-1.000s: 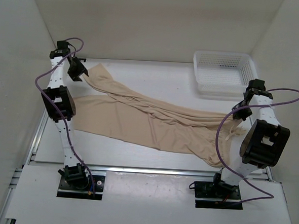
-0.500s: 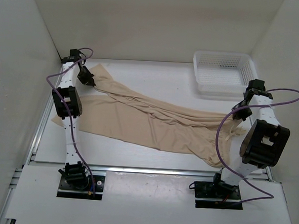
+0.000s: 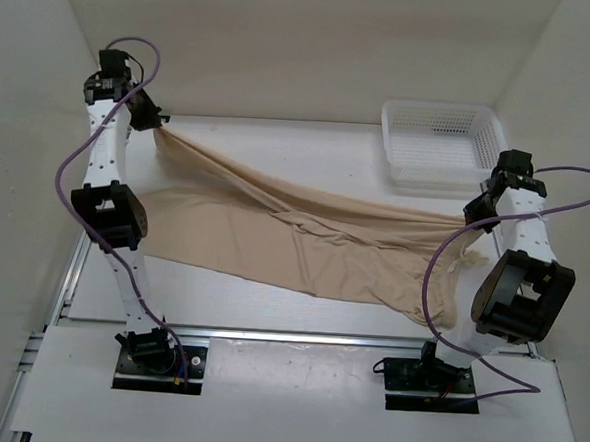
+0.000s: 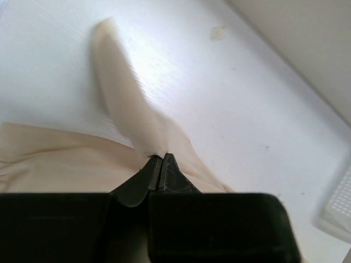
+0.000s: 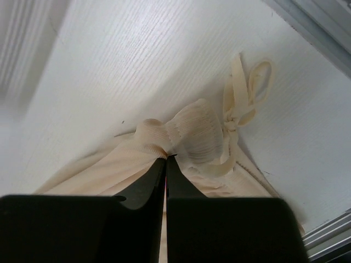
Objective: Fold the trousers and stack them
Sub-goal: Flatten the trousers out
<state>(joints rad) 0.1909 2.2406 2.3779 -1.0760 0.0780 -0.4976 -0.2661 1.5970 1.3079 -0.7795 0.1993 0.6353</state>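
Beige trousers (image 3: pixel 304 237) of thin, wrinkled fabric lie stretched diagonally across the white table (image 3: pixel 309 162), from the far left corner toward the near right. Left gripper (image 4: pixel 162 163): clenched on one leg end, which is raised off the surface at the far left, the cloth running taut from the pinch. Right gripper (image 5: pixel 166 160): clenched on the gathered waistband, just beside the drawstring bow (image 5: pixel 237 93), at the right edge. Second leg rests flat on the table. White plastic mesh basket (image 3: pixel 392 137) stands at the far right corner, apart from the trousers.
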